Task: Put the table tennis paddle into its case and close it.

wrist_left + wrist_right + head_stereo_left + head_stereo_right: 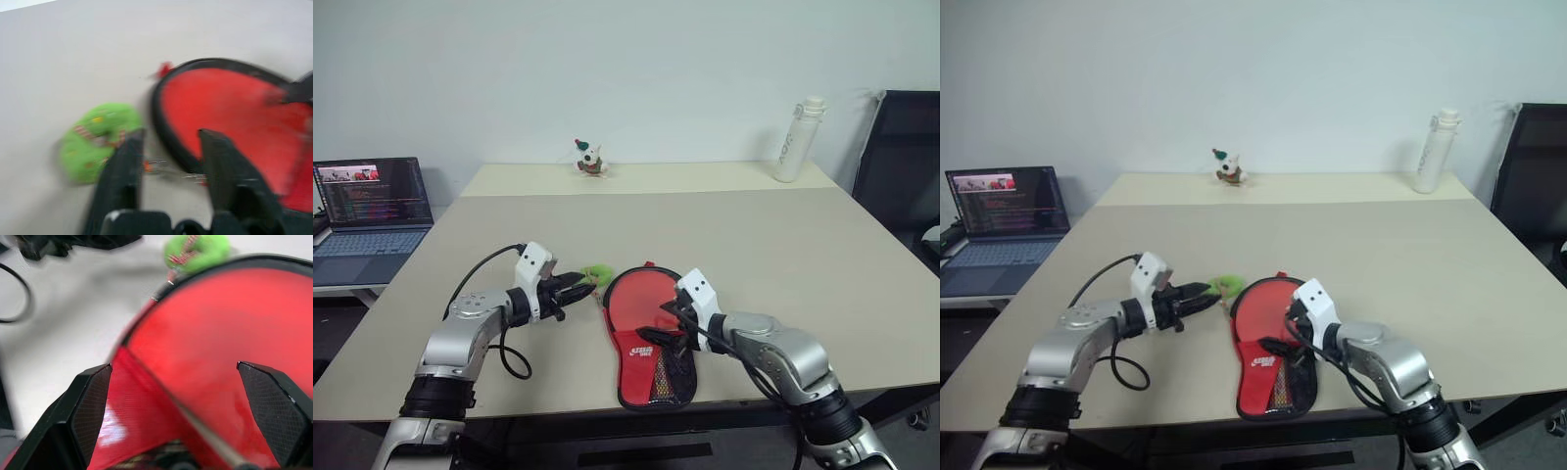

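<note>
The beige table [783, 255] is being occupied by the case [641, 323], both grippers [168, 161] [178, 382] being held apart, empty; a laptop [372, 211] is being displayed beside it.

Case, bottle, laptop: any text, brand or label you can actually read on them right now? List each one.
Case: a white logo on the red face, near the mesh pocket; too small to read.
White bottle: grey vertical lettering down its side; too small to read.
Laptop: lines of coloured text on the screen; too small to read.
Nothing else in view carries writing.
</note>
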You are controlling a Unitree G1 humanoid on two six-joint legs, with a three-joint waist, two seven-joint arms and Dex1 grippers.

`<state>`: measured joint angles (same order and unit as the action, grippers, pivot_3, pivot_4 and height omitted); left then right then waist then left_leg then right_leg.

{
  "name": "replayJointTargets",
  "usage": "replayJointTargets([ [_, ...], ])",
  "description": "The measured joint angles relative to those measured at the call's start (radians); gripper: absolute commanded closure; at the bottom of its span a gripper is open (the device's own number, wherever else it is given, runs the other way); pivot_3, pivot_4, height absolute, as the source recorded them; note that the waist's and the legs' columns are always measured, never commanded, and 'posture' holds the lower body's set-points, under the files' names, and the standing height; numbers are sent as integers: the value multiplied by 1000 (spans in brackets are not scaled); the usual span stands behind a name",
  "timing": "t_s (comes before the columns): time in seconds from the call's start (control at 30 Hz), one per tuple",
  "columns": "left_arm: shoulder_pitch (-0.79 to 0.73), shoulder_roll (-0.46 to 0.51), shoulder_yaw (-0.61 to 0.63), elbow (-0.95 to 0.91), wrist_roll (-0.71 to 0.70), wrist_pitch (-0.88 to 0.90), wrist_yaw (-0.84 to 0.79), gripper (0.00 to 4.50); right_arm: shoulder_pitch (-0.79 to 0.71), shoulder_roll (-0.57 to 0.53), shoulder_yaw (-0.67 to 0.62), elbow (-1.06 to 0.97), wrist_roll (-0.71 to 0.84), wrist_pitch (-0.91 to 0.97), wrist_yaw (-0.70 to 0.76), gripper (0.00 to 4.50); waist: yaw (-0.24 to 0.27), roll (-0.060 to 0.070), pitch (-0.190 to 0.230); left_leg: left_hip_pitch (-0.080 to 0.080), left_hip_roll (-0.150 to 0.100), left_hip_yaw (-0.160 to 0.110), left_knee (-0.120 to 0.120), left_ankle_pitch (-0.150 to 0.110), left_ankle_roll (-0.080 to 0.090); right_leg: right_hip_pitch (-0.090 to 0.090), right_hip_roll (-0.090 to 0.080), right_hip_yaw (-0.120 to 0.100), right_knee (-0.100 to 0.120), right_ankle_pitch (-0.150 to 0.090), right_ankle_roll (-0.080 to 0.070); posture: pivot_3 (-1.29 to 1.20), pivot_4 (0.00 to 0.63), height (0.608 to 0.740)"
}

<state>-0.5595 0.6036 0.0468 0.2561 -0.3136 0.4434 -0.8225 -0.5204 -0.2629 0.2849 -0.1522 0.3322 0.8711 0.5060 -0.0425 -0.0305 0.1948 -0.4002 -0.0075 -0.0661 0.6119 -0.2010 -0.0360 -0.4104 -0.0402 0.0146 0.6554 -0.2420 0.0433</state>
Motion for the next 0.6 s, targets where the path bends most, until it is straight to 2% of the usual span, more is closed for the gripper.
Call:
replayJointTargets([
  [0.13,-81,-41,0,128,30,6,53,13,3,21,12,4,-25,-23,-9,0,4,0,0,0,0,0,0,0,0,0,0,0,0,0,0,0,150,740],
  [0.37,-264,-97,-3,446,85,-10,86,13,3,43,12,19,-45,-34,-14,0,9,0,0,0,-1,0,1,0,0,0,1,-1,1,0,0,0,150,740],
  [0.6,-341,-137,-21,665,145,-98,56,13,3,54,12,40,-69,-38,-20,0,10,0,0,0,-1,0,1,0,-1,0,1,-1,2,0,0,0,150,740],
])
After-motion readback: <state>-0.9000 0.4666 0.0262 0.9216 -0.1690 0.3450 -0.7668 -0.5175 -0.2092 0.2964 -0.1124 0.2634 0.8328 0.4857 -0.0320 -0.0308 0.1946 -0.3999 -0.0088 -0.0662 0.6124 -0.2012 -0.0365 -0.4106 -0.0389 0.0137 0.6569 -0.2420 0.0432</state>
